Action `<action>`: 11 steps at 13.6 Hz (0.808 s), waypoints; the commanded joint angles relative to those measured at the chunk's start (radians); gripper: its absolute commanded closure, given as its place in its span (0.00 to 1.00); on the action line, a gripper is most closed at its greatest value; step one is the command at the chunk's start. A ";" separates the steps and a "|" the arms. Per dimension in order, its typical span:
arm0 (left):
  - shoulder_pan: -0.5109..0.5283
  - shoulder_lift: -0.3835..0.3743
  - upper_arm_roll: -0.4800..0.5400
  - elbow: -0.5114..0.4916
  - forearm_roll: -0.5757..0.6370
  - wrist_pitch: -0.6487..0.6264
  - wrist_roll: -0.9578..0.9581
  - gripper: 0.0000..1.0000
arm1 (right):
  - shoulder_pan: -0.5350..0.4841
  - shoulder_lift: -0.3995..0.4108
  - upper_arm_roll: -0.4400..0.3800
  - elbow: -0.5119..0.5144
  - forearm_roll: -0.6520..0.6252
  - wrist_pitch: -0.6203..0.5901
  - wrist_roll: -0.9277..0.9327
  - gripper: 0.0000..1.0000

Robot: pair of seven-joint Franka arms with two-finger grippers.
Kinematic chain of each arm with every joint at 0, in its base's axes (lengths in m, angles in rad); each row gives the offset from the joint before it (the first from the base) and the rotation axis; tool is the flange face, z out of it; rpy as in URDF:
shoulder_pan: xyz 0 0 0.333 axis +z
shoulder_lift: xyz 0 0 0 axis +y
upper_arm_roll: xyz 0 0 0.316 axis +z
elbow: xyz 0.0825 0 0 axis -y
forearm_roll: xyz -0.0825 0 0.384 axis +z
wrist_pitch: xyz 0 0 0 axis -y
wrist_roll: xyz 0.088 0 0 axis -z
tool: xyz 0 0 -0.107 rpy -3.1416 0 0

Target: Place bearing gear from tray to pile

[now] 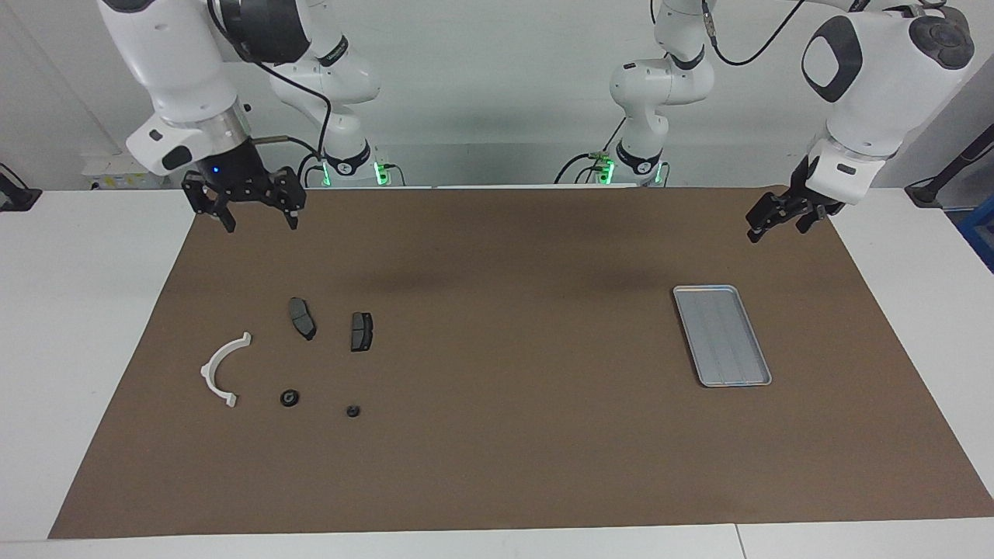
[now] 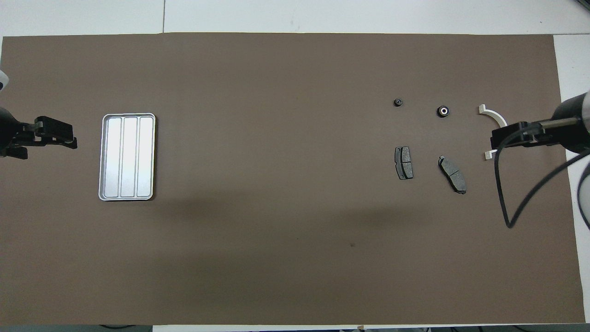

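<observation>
Tray [image 1: 722, 335] is seen bare on the brown mat [image 1: 505, 435] toward the left arm's end of the table, its ribbed floor holding nothing. Well apart from the tray, toward the right arm's end, the pile is laid out: a white half-ring [image 1: 221, 369], two dark plates [image 1: 301, 317] [image 1: 361, 331], and, farther from the robots than the plates, two small dark round parts, a bearing gear [image 1: 289, 398] and a smaller one [image 1: 353, 411]. The right gripper [image 1: 250, 210] is held high over the right arm's end of the mat, its fingers spread and nothing between them. The left gripper [image 1: 780, 217] is raised near the tray; its fingers are parted.
</observation>
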 commanded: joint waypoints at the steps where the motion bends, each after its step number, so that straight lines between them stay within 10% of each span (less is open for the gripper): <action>1: -0.012 -0.013 0.012 -0.003 -0.002 -0.015 0.003 0.00 | -0.039 -0.026 0.014 0.023 0.030 -0.099 -0.027 0.00; 11: -0.012 -0.013 0.012 -0.003 -0.002 -0.013 0.003 0.00 | -0.042 -0.020 0.013 0.034 0.030 -0.157 -0.020 0.00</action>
